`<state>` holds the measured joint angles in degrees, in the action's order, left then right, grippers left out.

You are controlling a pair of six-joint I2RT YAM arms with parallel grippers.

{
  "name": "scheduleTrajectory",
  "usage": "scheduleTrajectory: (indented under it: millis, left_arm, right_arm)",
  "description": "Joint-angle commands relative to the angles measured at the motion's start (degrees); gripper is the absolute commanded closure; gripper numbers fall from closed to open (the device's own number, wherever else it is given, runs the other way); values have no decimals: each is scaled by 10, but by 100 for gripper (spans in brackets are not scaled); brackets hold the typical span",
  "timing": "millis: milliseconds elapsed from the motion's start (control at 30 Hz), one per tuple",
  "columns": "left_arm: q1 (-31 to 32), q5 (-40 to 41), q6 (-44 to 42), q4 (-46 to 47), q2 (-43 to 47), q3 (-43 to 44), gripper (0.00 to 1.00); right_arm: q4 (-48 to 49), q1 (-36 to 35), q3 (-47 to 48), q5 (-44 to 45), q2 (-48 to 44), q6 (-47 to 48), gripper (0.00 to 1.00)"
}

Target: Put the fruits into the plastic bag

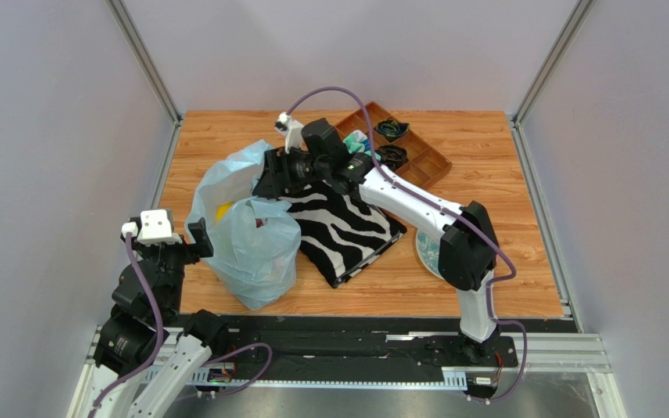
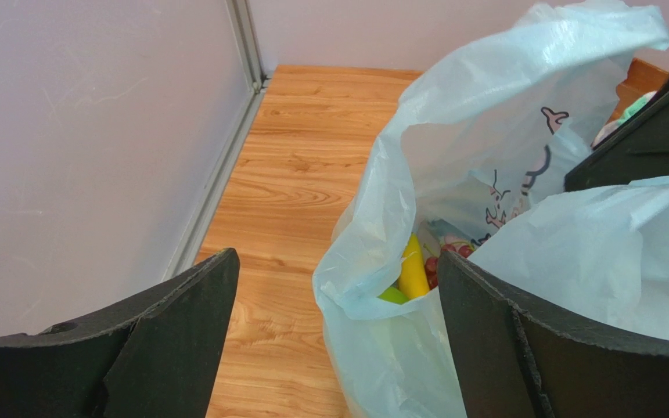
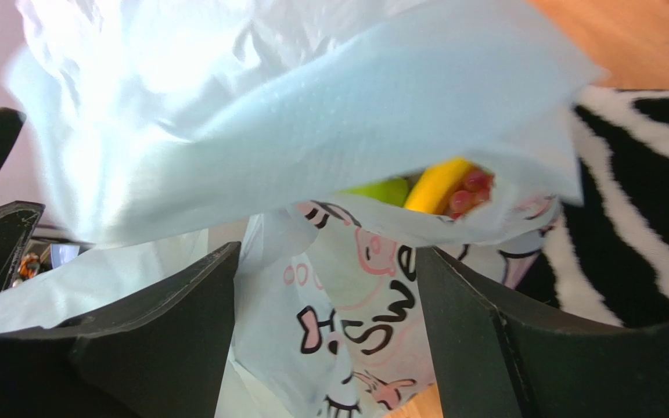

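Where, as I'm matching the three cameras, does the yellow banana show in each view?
Top external: yellow banana, likely the small yellow patch inside the light-blue plastic bag, left of centre.
Left wrist: banana lower centre, in the bag's mouth.
Right wrist: banana centre, under the bag's fold.
Shared landmark: the bag itself.

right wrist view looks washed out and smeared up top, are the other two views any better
Right wrist view: the thin light-blue plastic bag is blown out near white at upper left and soft with blur, yet the yellow banana inside is readable. Left wrist view: sharp and evenly lit. Top external view: even light, no glare, faint shadows.
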<state>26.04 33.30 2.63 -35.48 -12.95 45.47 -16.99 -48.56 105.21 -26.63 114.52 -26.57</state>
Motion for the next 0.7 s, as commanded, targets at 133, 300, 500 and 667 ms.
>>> scheduleTrajectory:
  millis: [133,300,500,667]
  left_arm:
    - [-4,-57,-15,34,0,-1,6]
    - [-4,-73,-15,39,3,3,5]
    - [-4,-69,-5,51,22,4,5]
    - [-4,-28,4,50,23,12,4]
  right_arm:
    - [186,54,-111,-71,-113,-40,23]
    - [209,78,-185,-70,-176,-13,23]
    - [177,129,-298,84,-305,1,23]
    - [96,145,-408,325,-410,55,23]
